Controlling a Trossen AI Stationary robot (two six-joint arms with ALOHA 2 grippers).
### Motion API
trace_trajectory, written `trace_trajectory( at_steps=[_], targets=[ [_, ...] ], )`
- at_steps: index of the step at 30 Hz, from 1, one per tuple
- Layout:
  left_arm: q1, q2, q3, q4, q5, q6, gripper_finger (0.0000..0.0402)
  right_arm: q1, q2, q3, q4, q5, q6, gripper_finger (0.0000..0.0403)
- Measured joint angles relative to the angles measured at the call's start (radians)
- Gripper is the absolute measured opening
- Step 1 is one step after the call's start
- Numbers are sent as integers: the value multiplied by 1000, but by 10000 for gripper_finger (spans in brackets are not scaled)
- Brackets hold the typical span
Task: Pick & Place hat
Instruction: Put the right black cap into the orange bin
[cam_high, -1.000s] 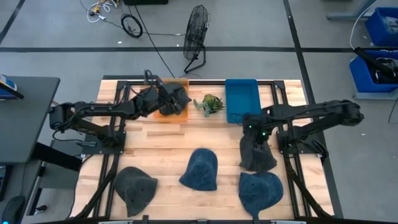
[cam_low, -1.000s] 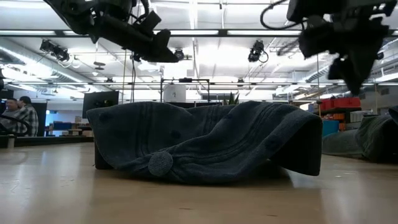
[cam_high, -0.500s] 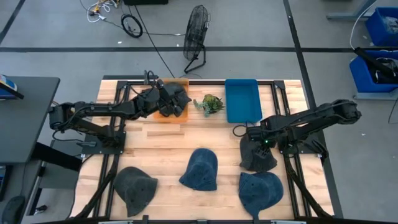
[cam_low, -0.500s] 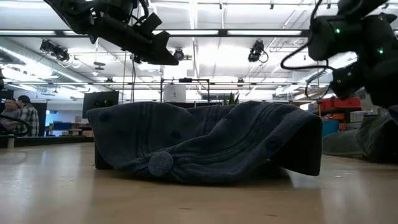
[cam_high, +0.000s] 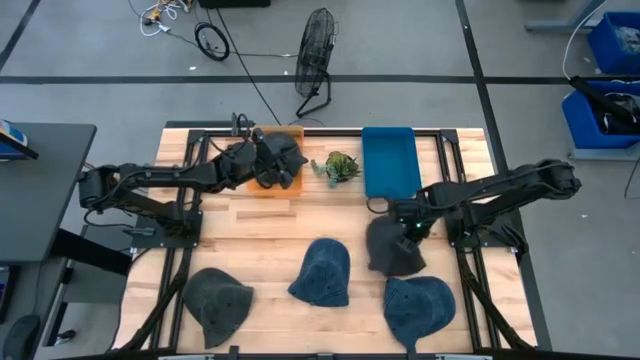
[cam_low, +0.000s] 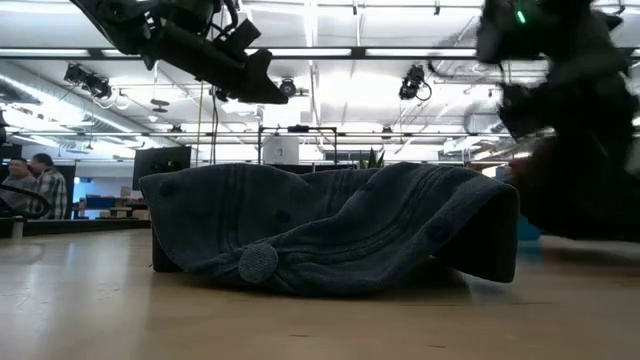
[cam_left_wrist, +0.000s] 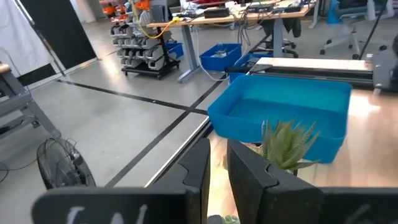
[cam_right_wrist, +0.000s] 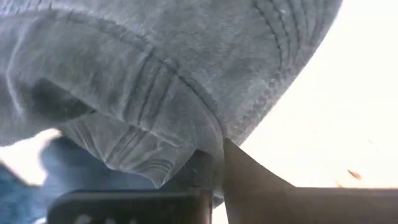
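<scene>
Right tool (cam_high: 393, 222) pinched closed mid-table; left tool (cam_high: 283, 166) closed, raised at rear

Front row is crowding up: three hats are sitting along the near edge, left hat (cam_high: 217, 300), centre hat (cam_high: 322, 272), right hat (cam_high: 418, 305), leaving only narrow gaps between. Right gripper (cam_high: 398, 217) is clamping a fourth hat (cam_high: 392, 249), hanging just beside centre hat. Back edge is blocked by orange bin (cam_high: 277, 186), plant (cam_high: 338, 166), blue bin (cam_high: 390, 160). Mid-table planks (cam_high: 300, 222) are lying open.
</scene>
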Motion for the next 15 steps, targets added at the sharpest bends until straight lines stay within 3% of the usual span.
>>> trace_trajectory(
  at_steps=[4,6,12,15],
  targets=[
    [-21,-40,0,1,0,1,57,0,0,164,-3,41,-81,5],
    [-36,-72,0,1,0,8,57,1,0,251,29,131,-146,6],
    [-97,-203,0,5,-69,210,57,-19,6,378,246,689,-390,3],
    [-118,-266,0,5,-140,272,57,-72,41,379,435,897,-502,2]
  ],
)
